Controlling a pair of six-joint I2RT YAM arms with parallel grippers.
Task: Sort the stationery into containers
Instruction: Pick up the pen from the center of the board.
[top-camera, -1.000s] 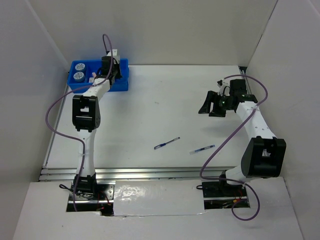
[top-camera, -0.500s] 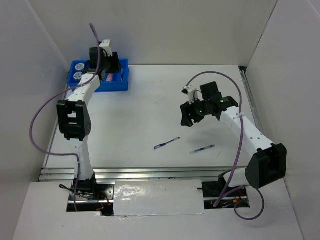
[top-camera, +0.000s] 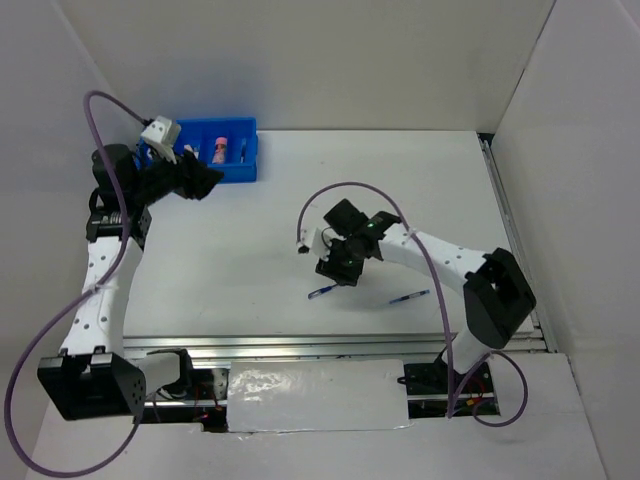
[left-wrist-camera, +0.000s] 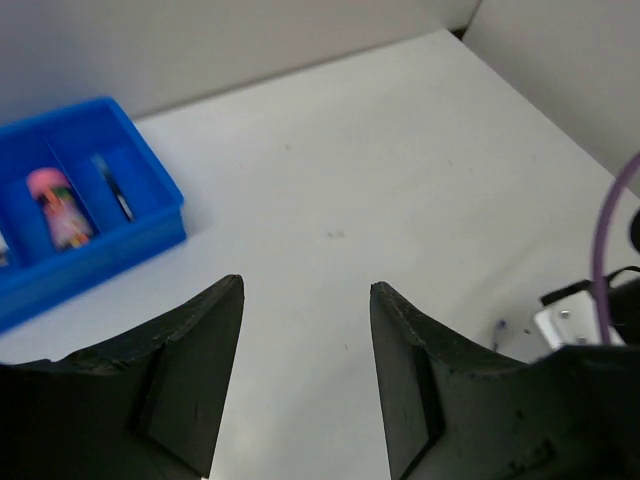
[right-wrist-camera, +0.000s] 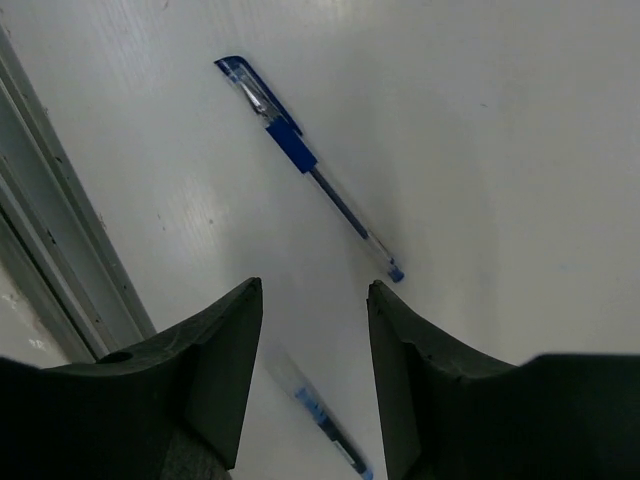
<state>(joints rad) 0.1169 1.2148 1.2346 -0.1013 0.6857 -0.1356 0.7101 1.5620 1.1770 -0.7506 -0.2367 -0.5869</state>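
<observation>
Two thin blue pens lie on the white table: one (top-camera: 320, 293) near the middle, the other (top-camera: 408, 298) to its right. My right gripper (top-camera: 335, 270) hangs open above them, holding nothing. In the right wrist view the capped pen (right-wrist-camera: 310, 170) lies ahead of the gripper (right-wrist-camera: 315, 287), and the second pen (right-wrist-camera: 325, 425) shows blurred through the gap. The blue tray (top-camera: 240, 172) sits far left, a pink tube (top-camera: 220, 148) inside. My left gripper (top-camera: 203, 180) is open and empty just in front of it. The left wrist view has its gripper (left-wrist-camera: 306, 285), tray (left-wrist-camera: 120, 245), pink tube (left-wrist-camera: 58, 205) and a dark stick (left-wrist-camera: 112, 190).
A metal rail (top-camera: 300, 345) runs along the table's near edge and also shows as the rail (right-wrist-camera: 40, 230) in the right wrist view. White walls close in the left, back and right sides. A purple cable (top-camera: 340, 190) loops over the right arm.
My left gripper opened and drew back from over the tray toward the left. The right arm swung from the far right down to the pens, its jaws narrowing somewhat.
</observation>
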